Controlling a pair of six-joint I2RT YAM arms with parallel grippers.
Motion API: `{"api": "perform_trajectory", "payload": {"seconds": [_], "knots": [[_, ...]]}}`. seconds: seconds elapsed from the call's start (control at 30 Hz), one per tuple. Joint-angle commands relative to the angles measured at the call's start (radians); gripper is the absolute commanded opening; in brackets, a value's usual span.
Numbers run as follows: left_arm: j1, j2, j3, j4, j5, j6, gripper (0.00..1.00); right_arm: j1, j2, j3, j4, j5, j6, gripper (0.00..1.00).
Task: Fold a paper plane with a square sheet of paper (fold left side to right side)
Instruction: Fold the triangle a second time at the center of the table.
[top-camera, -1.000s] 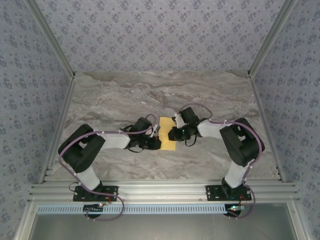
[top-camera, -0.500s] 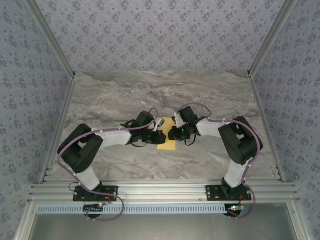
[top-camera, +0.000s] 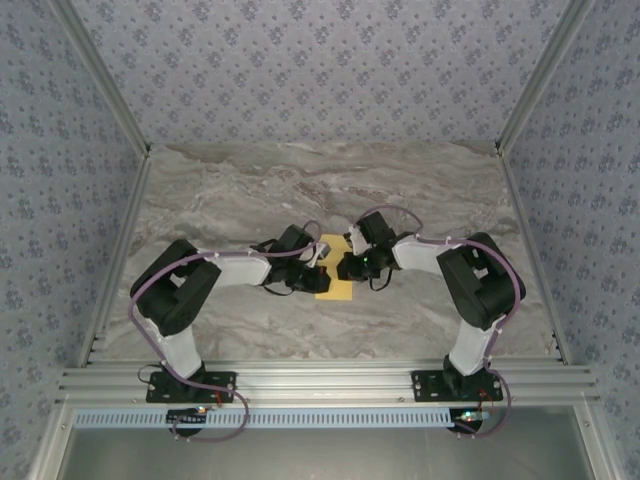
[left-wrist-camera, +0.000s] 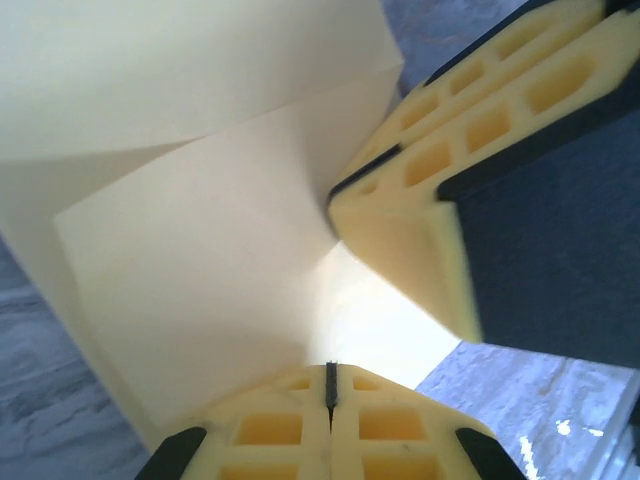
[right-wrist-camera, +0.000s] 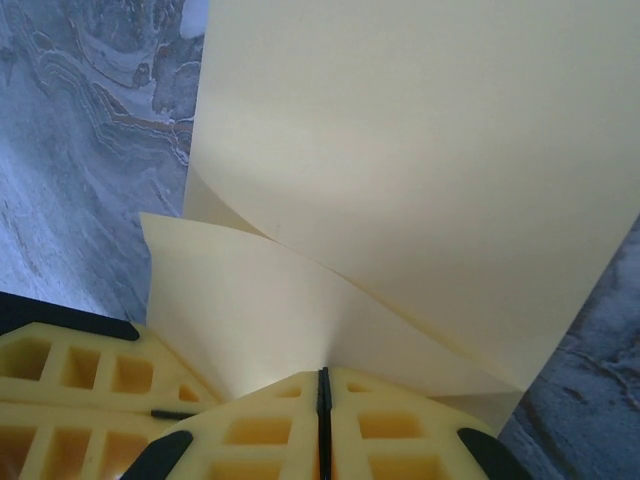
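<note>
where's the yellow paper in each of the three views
top external: the sheet of paper lies mid-picture between the two wrists, on the marble table.
left wrist: it covers the upper left and middle, running into the shut jaws of the left gripper at the bottom.
right wrist: it covers the upper right and middle, running into the shut jaws of the right gripper.
shared landmark: the marble table.
</note>
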Motion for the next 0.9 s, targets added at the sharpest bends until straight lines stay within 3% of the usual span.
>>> {"api": "perform_trajectory", "payload": {"seconds": [0.0, 0.87], "knots": [[-0.005, -0.003, 0.018, -0.079, -0.043, 0.053, 0.04, -0.009, 0.033, 0.009, -0.117, 0.091, -0.011, 0.08], [-0.004, -0.139, -0.167, -0.122, -0.084, 0.053, 0.04, -0.014, 0.053, 0.038, -0.157, 0.099, -0.021, 0.08]]}}
